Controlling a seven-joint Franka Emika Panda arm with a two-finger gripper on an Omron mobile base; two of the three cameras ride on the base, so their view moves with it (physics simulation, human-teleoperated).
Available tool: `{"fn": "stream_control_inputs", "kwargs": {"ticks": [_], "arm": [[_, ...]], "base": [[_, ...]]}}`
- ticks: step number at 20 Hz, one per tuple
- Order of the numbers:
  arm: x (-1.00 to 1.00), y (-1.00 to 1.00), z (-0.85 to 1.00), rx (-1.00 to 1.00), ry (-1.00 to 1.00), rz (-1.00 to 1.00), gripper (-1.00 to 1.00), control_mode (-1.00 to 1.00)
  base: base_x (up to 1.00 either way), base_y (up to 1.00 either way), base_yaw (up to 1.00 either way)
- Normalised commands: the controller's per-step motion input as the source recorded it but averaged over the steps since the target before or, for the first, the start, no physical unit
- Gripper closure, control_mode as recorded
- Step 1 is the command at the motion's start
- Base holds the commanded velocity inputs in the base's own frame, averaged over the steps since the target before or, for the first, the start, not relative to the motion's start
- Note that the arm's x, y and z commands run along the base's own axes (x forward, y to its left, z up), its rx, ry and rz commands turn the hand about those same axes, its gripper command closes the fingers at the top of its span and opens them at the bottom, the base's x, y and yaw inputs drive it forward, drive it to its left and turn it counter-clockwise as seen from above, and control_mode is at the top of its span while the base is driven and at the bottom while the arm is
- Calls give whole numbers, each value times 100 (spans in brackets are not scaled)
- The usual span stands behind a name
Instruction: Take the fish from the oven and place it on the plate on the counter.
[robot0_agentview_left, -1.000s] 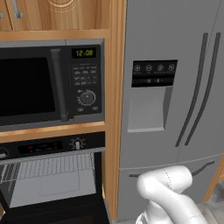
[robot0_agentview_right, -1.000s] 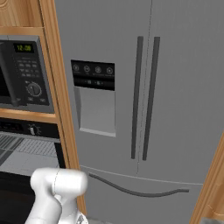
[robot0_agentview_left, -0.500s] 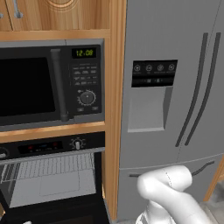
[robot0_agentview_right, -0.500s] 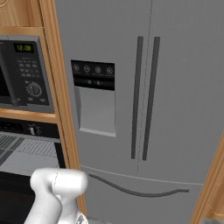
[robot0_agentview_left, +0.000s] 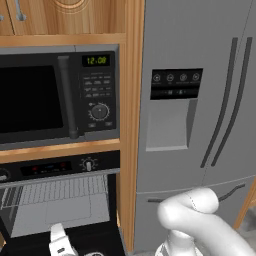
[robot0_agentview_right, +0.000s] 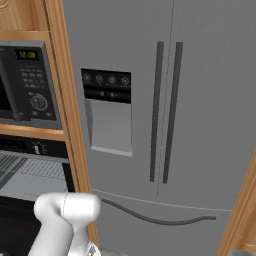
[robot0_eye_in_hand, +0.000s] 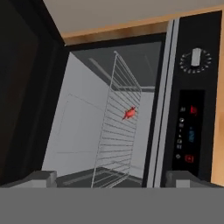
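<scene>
End effector (robot0_eye_in_hand: 109, 177) wide open, empty

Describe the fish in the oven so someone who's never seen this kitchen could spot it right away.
Find the black oven under the microwave, its cavity open. Inside, on the wire rack, lies the fish: tiny and red-orange, the one bright spot among grey walls and bars.

Fish (robot0_eye_in_hand: 129, 113) tiny, detail unclear.
</scene>
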Motion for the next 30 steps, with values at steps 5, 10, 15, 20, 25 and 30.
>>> {"fn": "stream_control_inputs", "kwargs": {"ticks": [5,10,15,20,25,30], "arm": [[83,10,-18,0,-1,-12,-100,-100],[41,30,-29,0,-6,-20,-100,-100],[65,45,-39,-3,-8,-21,-100,-100],[85,58,-48,-4,-7,-27,-100,-100],[54,36,-62,0,-12,-23,-100,-100],[43,18,-72,0,-16,-8,-100,-100]], "base": [[0,0,0],[0,0,0],[0,0,0],[0,0,0],[0,0,0],[0,0,0]]}}
